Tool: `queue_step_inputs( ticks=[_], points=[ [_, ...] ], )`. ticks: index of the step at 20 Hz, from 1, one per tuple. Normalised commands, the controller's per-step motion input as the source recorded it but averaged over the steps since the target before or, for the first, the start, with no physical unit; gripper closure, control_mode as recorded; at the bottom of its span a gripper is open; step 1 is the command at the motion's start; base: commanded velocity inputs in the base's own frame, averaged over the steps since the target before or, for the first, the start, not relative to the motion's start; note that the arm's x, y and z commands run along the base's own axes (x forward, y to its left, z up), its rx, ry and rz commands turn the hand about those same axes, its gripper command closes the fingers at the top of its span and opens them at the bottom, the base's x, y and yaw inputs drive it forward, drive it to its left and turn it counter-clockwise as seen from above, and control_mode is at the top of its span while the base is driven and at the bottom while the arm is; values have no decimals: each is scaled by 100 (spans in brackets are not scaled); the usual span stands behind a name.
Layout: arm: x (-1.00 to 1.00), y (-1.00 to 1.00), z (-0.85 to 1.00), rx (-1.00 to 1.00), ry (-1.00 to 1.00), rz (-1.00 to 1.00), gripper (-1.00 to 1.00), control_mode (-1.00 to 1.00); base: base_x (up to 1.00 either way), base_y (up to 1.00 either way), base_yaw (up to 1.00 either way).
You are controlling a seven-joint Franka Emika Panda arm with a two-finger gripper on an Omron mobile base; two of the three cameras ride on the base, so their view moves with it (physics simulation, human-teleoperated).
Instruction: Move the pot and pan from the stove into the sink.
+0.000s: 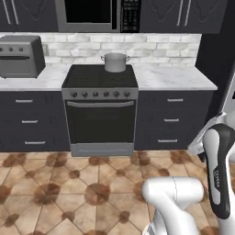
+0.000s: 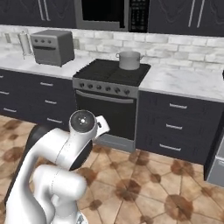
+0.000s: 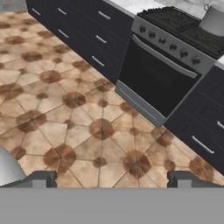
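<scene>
pot (image 1: 115, 62) at the back right of the stove (image 1: 98, 77), well apart from the arm; pan and sink not seen. rigid, smooth steel, probably fairly heavy and slippery on its wall, so the rim or a small side handle looks the surer hold. arm folded low over the tiled floor (image 3: 65, 113); gripper (image 3: 111, 179) spread wide, empty, aimed at the floor before the oven door (image 3: 153, 83).

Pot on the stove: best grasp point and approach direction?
Take the pot by its rim, coming from above with one finger inside the wall. It stands upright and open-topped on the stove's back right burner, its body probably too wide to span and its side handles small. The open gripper is far off, over the floor.
</scene>
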Motion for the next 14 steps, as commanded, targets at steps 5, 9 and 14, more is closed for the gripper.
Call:
queue_step_inputs(
  ticks=[5,9,14],
  points=[
    [0,0,0,0,0,0,-100,100,83,28,-8],
    [0,0,0,0,0,0,-100,100,78,27,-8],
    [0,0,0,0,0,0,-100,100,74,26,-8]
  ],
)
